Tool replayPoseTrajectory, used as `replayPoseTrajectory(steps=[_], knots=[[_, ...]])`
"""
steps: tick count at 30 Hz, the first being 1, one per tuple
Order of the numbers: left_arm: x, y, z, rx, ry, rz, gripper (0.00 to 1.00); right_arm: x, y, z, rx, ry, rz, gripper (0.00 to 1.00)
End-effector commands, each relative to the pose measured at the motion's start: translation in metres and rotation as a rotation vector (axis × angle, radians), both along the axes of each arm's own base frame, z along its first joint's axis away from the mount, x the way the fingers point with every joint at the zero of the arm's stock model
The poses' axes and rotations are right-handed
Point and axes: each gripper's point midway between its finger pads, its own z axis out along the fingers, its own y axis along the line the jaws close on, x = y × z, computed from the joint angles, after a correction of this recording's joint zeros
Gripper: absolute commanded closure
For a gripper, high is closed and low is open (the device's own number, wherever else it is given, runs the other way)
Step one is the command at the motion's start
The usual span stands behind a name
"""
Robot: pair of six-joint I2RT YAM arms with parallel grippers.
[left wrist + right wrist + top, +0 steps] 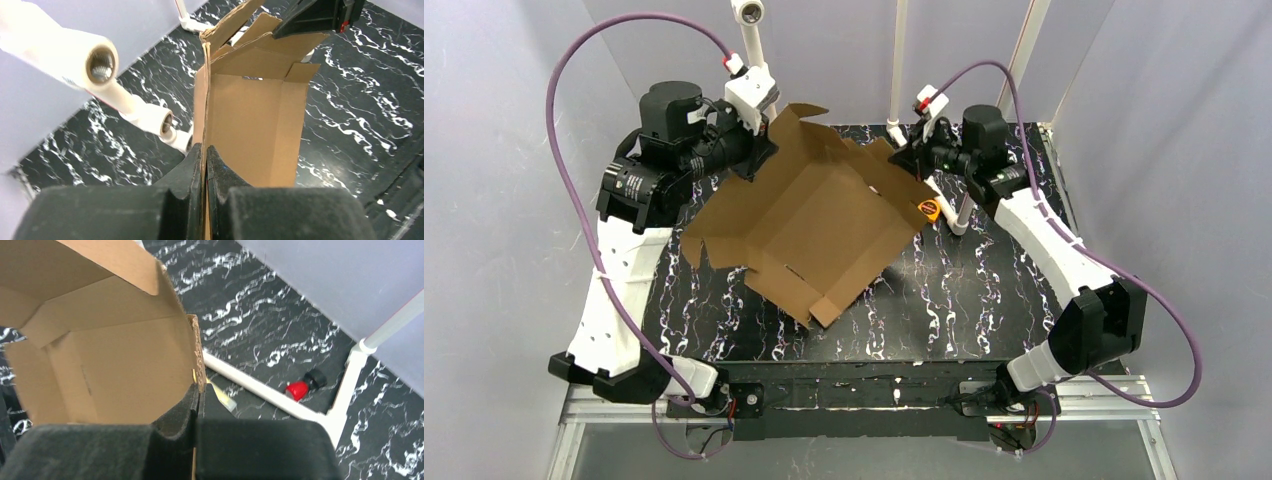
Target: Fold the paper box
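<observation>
From where I stood, the plain brown corrugated cardboard box [809,225], die-cut with flaps and tabs, hung half-formed over the middle and back of the black, white-veined table top [984,300]. It was turned askew, so that one corner pointed toward the arm bases. Its floor panel lay open to the ceiling, with side walls partly raised and loose flaps sticking out at the far and near-left edges. I could not tell whether the near corner touched the table.

The left gripper [759,150] was at the box's far-left side. In its wrist view the black fingers [192,165] were pinched tight on the thin edge of an upright cardboard wall, which ran straight down between them. The right gripper [914,165] was at the far-right side, likewise clamped on cardboard. Its fingers [182,410] met around the raw, fluted edge of a wall, the box's hollow opening to their left.

A small orange piece [929,209] sat just beside the box's right corner, under the right arm. White plastic pipes [897,70] stood at the back of the table, and a little red-and-black object [300,387] lay beside one low pipe. Purple cables [564,150] looped from each arm.
</observation>
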Motion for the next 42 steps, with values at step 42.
replayPoseTrajectory(steps=[42], knots=[[-0.006,-0.004,0.021,0.259,-0.295,-0.066,1.0,-0.03,0.008,-0.003,0.061,-0.064,0.112,0.99]])
